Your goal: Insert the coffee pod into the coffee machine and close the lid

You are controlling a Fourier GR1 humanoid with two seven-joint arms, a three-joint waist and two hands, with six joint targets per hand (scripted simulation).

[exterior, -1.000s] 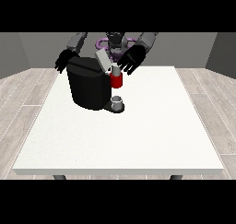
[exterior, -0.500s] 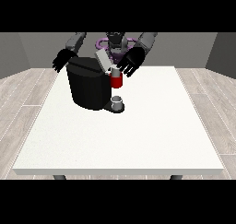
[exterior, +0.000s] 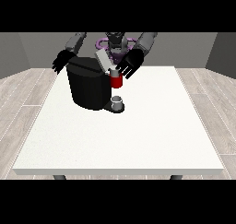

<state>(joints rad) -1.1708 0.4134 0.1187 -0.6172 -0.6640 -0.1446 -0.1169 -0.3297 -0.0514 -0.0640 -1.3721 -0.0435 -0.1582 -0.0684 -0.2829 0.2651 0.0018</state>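
Tabletop, white and broad [exterior: 138,140], is filling the near half of the view, with wood-look flooring [exterior: 18,94] showing to the left and right of it. Farther back, left of the table's middle, a black coffee machine [exterior: 90,87] is standing upright, and a small grey cup [exterior: 117,102] is sitting on the machine's base at its near right corner. Just above the cup, a red part of the machine's brew head [exterior: 116,81] is facing the camera, with a small light piece on top of it that is the coffee pod [exterior: 113,71]. A grey lid [exterior: 103,61] is tilting up and back from the machine's top, so the lid is standing open. The hand at the view's right [exterior: 129,64] is hanging just right of the lid and above the red part, its fingers spread, holding the coffee pod at their tips. The hand at the view's left [exterior: 61,61] is hovering by the machine's far left corner with fingers likewise spread. Farthest back, the robot's torso [exterior: 116,45] is sitting behind the table's far edge
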